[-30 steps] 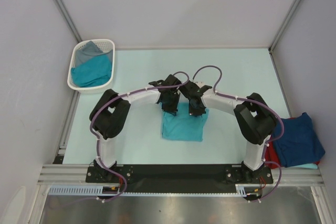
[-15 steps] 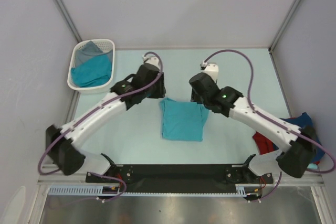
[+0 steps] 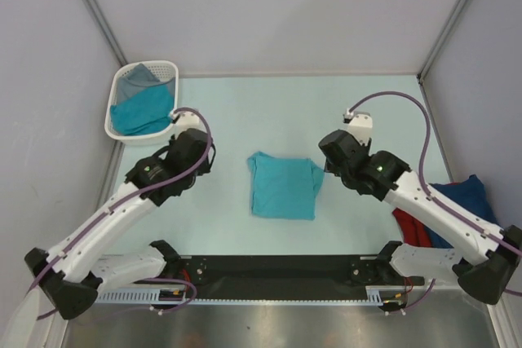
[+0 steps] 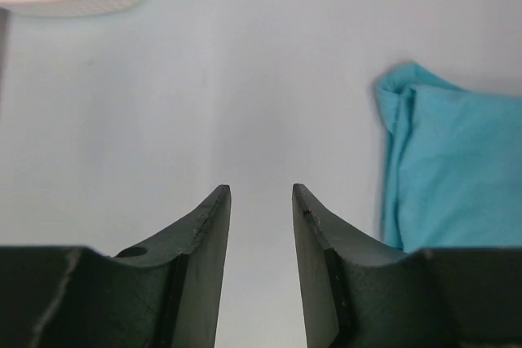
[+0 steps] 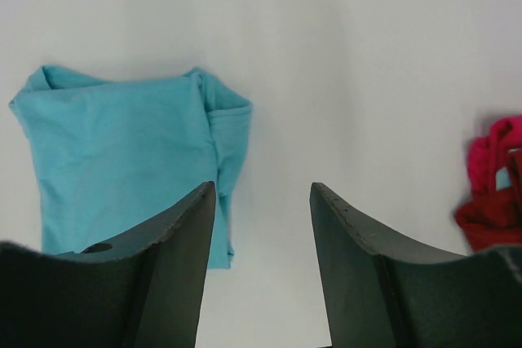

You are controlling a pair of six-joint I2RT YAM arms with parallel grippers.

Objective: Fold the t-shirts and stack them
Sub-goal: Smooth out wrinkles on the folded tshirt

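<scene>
A folded teal t-shirt [image 3: 283, 186] lies flat in the middle of the pale desk [image 3: 269, 103], between the two arms; it is close to square, its slightly longer side running from the near edge toward the far wall, edges roughly in line with the desk; the far right corner is bunched into a small loose fold. The left tool [image 4: 261, 193] hangs over bare desk to the shirt's left, apart from it, jaws parted with nothing between them; the right tool [image 5: 263, 189] sits near the shirt's far right corner, jaws parted wider, also gripping nothing. A white slotted basket [image 3: 137, 138] stands at the far left corner, holding another teal shirt [image 3: 145, 112] and a grey shirt [image 3: 139, 77] behind it. At the right edge, partly behind the right arm, a navy shirt [image 3: 469, 201] lies beside a crumpled red shirt [image 3: 408, 226].
</scene>
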